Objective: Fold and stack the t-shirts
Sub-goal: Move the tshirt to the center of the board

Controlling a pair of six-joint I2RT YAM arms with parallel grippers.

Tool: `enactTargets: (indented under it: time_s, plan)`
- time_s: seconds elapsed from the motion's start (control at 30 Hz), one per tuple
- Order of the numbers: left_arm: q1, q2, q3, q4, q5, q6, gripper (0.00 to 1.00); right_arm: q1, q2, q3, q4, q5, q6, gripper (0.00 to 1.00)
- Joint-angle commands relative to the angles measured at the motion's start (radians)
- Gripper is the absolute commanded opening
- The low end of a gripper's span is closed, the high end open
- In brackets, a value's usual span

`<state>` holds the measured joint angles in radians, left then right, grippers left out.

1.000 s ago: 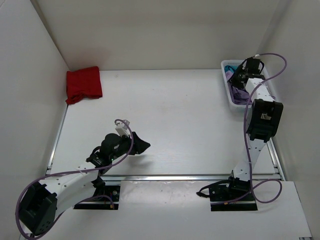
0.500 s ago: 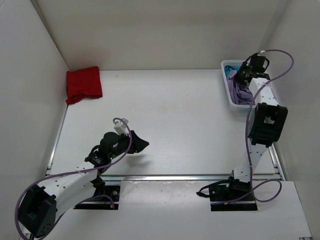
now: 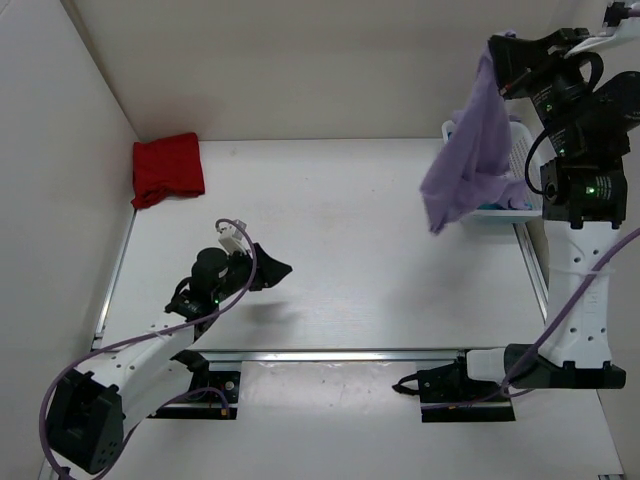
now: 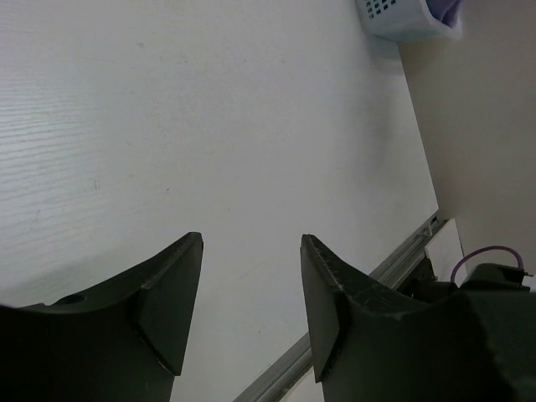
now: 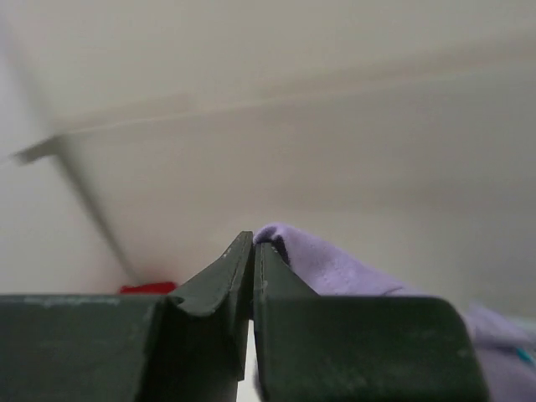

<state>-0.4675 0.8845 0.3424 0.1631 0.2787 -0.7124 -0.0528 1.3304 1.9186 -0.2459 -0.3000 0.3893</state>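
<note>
My right gripper (image 3: 497, 50) (image 5: 254, 243) is raised high at the back right, shut on a fold of the lavender t-shirt (image 3: 470, 160) (image 5: 335, 268). The shirt hangs down in a long drape over the white basket (image 3: 497, 212). A bit of teal fabric (image 3: 516, 203) shows inside the basket. The dark red t-shirt (image 3: 168, 168) lies folded at the table's back left corner. Low over the front left of the table, my left gripper (image 3: 275, 268) (image 4: 251, 243) stands open with nothing between its fingers.
White walls close in the table at the back and on both sides. A metal rail (image 3: 350, 353) runs along the near edge. In the left wrist view the basket (image 4: 402, 21) sits at the far corner, with bare tabletop (image 4: 209, 126) before it.
The right gripper shut on the lavender shirt in the basket and rose high, pulling the shirt up out of it. The left gripper shifted slightly back and stayed open.
</note>
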Motion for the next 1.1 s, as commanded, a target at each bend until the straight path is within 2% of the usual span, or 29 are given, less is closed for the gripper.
enactTargets:
  time_s: [0.0,0.03,0.17,0.27,0.37,0.47,0.53,0.63,0.7,0.77,0.83,0.9,1.0,1.07]
  plan:
    - [0.056,-0.004,0.062,-0.002,0.045,0.013,0.61,0.121,0.004,0.098,0.065,-0.173,-0.026,0.0]
    - [0.075,-0.005,0.075,-0.008,0.045,0.014,0.61,0.149,0.009,0.103,0.089,-0.257,0.009,0.0]
    - [0.133,-0.001,0.102,-0.019,0.079,0.01,0.62,0.197,0.084,0.221,0.169,-0.436,0.14,0.0]
    - [0.203,-0.021,0.11,-0.017,0.126,-0.004,0.62,0.2,0.134,0.235,0.184,-0.473,0.184,0.0]
    - [0.271,-0.045,0.122,-0.065,0.132,0.014,0.62,0.24,0.193,0.148,0.226,-0.496,0.206,0.01]
    - [0.293,-0.067,0.147,-0.134,0.103,0.051,0.63,0.358,0.312,0.137,0.119,-0.473,0.139,0.0]
    - [0.308,-0.085,0.149,-0.163,0.056,0.07,0.63,0.445,0.38,0.084,0.08,-0.401,0.097,0.01]
    - [0.325,-0.111,0.152,-0.26,-0.033,0.109,0.62,0.594,0.498,-0.021,0.111,-0.291,0.062,0.0]
    - [0.331,-0.119,0.155,-0.298,-0.074,0.146,0.61,0.652,0.613,0.031,0.082,-0.269,0.063,0.0]
    - [0.329,-0.119,0.184,-0.358,-0.128,0.168,0.59,0.685,0.776,0.178,0.001,-0.229,0.068,0.0]
    - [0.326,-0.125,0.178,-0.384,-0.17,0.174,0.58,0.68,0.875,0.297,-0.041,-0.272,0.088,0.08]
    - [0.314,-0.125,0.164,-0.395,-0.176,0.166,0.58,0.648,0.975,0.436,-0.146,-0.335,0.112,0.3]
    - [0.297,-0.122,0.098,-0.364,-0.164,0.16,0.58,0.611,1.001,0.617,-0.341,-0.275,0.024,0.4]
    - [0.282,-0.089,0.066,-0.329,-0.139,0.139,0.58,0.587,0.98,0.661,-0.451,-0.187,-0.036,0.4]
